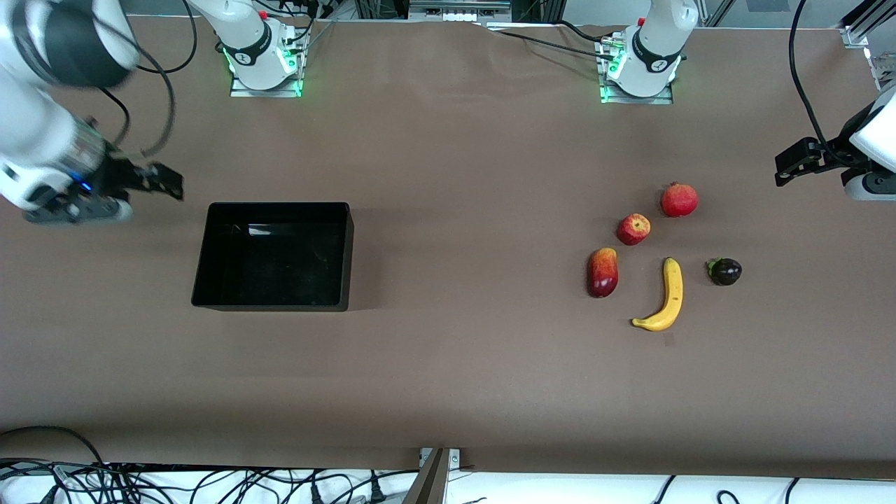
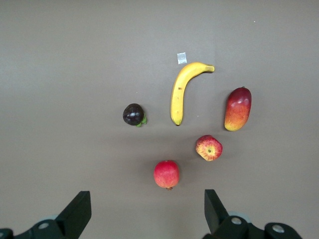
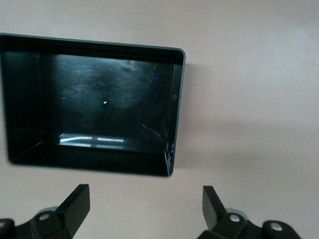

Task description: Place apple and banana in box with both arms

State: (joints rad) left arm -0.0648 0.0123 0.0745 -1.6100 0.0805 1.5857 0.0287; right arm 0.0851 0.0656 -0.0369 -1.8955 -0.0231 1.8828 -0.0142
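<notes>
The apple, small and red with yellow streaks, lies on the table toward the left arm's end; it also shows in the left wrist view. The yellow banana lies nearer the front camera than the apple and shows in the left wrist view. The black box stands empty toward the right arm's end and shows in the right wrist view. My left gripper is up over the table's end past the fruits, open and empty. My right gripper is up beside the box, open and empty.
A solid red round fruit with a crown tip lies just farther from the front camera than the apple. A red-yellow mango lies beside the banana. A dark purple round fruit lies on the banana's outer side.
</notes>
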